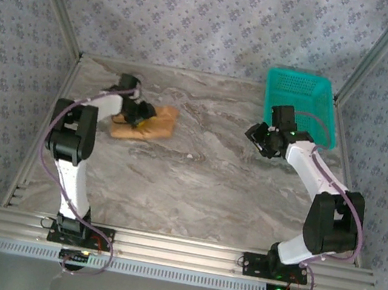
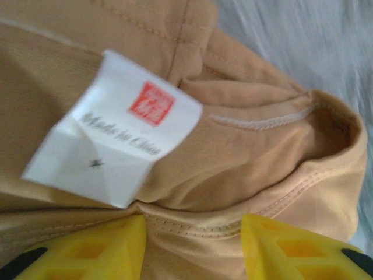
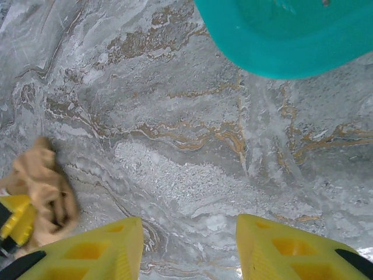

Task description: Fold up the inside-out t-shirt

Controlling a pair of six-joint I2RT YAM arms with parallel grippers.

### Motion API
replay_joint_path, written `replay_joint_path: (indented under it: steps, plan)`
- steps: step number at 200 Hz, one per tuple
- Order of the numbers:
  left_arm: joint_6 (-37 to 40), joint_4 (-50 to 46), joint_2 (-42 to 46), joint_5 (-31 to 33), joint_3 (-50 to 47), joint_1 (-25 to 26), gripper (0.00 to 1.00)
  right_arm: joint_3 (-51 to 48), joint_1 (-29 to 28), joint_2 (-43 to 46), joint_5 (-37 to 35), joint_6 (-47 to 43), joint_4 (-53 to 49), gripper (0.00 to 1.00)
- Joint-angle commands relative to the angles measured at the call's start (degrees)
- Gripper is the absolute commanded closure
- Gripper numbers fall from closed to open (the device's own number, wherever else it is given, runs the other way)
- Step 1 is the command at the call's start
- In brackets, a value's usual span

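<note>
The inside-out t-shirt point(image 1: 155, 125) lies folded in a small, flat tan-orange packet on the left of the marble table point(image 1: 202, 184). My left gripper point(image 1: 138, 114) is moving fast at the middle of the t-shirt. In the left wrist view its yellow fingers point(image 2: 111, 251) stand apart with a stitched hem of the t-shirt point(image 2: 245, 157) lying between them. A white care label point(image 2: 116, 128) sits just beyond the left gripper point(image 2: 193, 245). My right gripper point(image 1: 261, 140) hovers open over bare table at the right. In its wrist view the right gripper point(image 3: 189, 251) holds nothing, and the t-shirt point(image 3: 44, 186) is far off to the left.
A teal basket point(image 1: 304, 97) stands at the back right, just behind the right gripper, and its rim point(image 3: 280, 41) shows in the right wrist view. Aluminium frame posts and patterned walls enclose the table on three sides.
</note>
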State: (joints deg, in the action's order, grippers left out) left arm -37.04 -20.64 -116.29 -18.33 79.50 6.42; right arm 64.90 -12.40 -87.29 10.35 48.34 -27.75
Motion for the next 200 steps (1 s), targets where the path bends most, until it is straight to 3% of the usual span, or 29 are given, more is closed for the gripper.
replay_joint_path:
  steps: [1, 42, 70, 121, 163, 180, 200]
  plan:
    - [13.3, -12.1, -5.5, 5.3, 9.2, -3.6, 0.53, 1.5, 1.0, 2.6, 0.8, -2.3, -2.5, 0.53]
    - [22.8, -22.3, -18.6, 5.3, 30.4, -7.5, 0.54, 0.0, 1.6, 2.4, 1.1, -3.6, -1.7, 0.54]
    - [26.2, -22.2, -18.6, 3.8, 31.5, -7.1, 0.54, -1.1, 1.9, 2.2, 0.9, -4.5, -1.1, 0.54]
    - [26.7, -20.5, -10.9, 0.6, 29.3, -6.6, 0.50, 2.9, 2.0, 1.2, 2.4, -9.0, -1.9, 0.49]
    - [23.4, -16.7, 4.1, 1.8, 23.0, -3.3, 0.01, 6.6, 2.4, 5.5, -2.8, -21.6, -4.5, 0.28]
    - [20.5, -14.8, 11.9, 2.3, 17.4, -1.5, 0.00, 4.1, 2.2, 9.5, -9.1, -26.6, -2.3, 0.19]
    - [19.1, -7.8, 23.3, 7.7, 4.9, 2.0, 0.00, -2.7, 2.7, 14.4, -15.1, -31.3, 3.3, 0.08]
